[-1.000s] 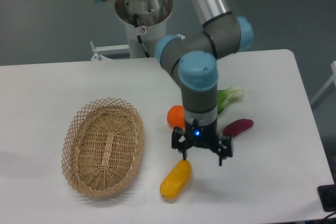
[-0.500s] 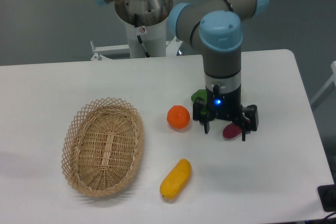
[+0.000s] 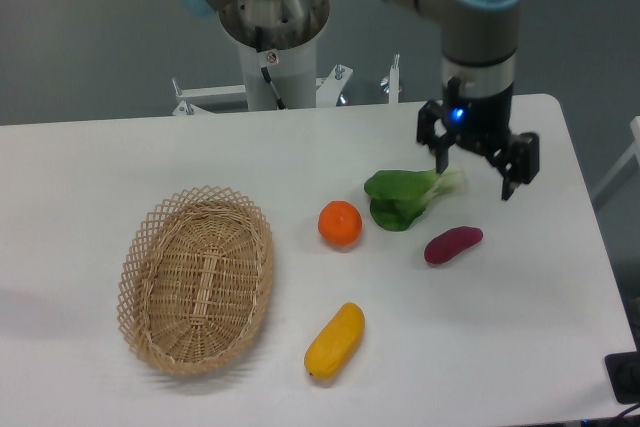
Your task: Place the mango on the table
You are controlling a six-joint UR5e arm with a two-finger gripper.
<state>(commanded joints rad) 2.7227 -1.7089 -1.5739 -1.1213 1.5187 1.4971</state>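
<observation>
My gripper [image 3: 473, 166], jaws spread wide and holding nothing, has risen and swung from just above the mango [image 3: 335, 341] to the far right of the table [image 3: 120, 157], where it hangs over the stalk end of the leafy green vegetable [image 3: 402, 197]. The mango lies on its side on the bare tabletop at the near edge, just right of the wicker basket [image 3: 197, 279] and well apart from me, so I judge the placing done and this move a retreat. Count: one mango, one orange [image 3: 340, 223], one leafy green, one dark red-purple tuber [image 3: 453, 244], one basket.
</observation>
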